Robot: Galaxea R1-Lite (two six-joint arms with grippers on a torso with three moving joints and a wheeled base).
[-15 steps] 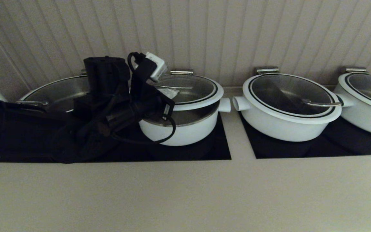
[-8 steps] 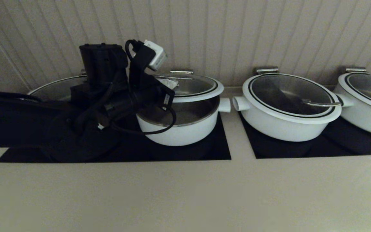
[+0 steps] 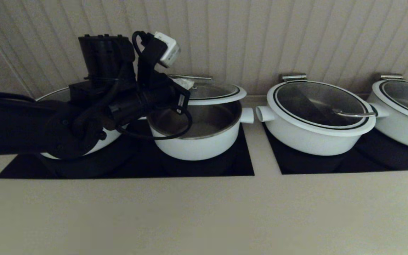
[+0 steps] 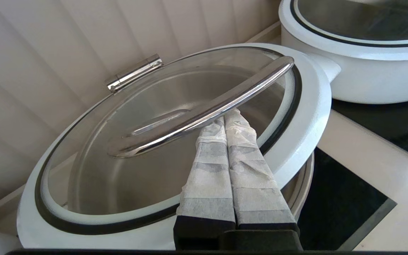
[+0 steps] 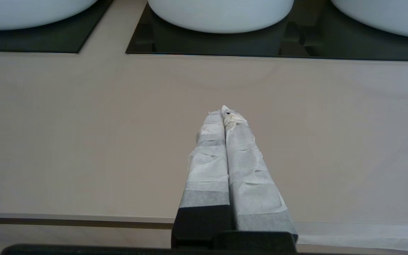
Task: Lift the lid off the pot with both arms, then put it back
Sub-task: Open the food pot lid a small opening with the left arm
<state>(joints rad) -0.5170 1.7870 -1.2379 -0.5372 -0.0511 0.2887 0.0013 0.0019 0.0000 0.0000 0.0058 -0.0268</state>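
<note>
The left tool (image 4: 225, 118) has its two tape-wrapped fingers (image 4: 209, 166) pressed together with no gap, their tips tucked under the curved steel handle (image 4: 204, 111) of the lid (image 4: 296, 117); no finger wraps the bar. The lid hangs above the pot (image 3: 197, 143), clear of its rim on the near side, so the steel interior shows beneath it. The right tool (image 5: 225, 113) is likewise clenched on nothing, over bare table (image 5: 83, 134) in front of the pots, well apart from the pot.

The pot stands on a black glass panel (image 3: 232, 166) set into the beige table (image 3: 204, 212). To its right, almost handle to handle, sits a wider lidded pot (image 3: 313, 138) on a second black panel (image 3: 367, 163); another lidded pot (image 3: 406, 117) lies beyond that. Left of the pot, behind the left arm (image 3: 66, 124), is a further white pot (image 3: 108, 136). A ribbed pale wall (image 3: 260, 39) rises just behind the pot. No writing is readable. The table's front strip lies open before the pot.
</note>
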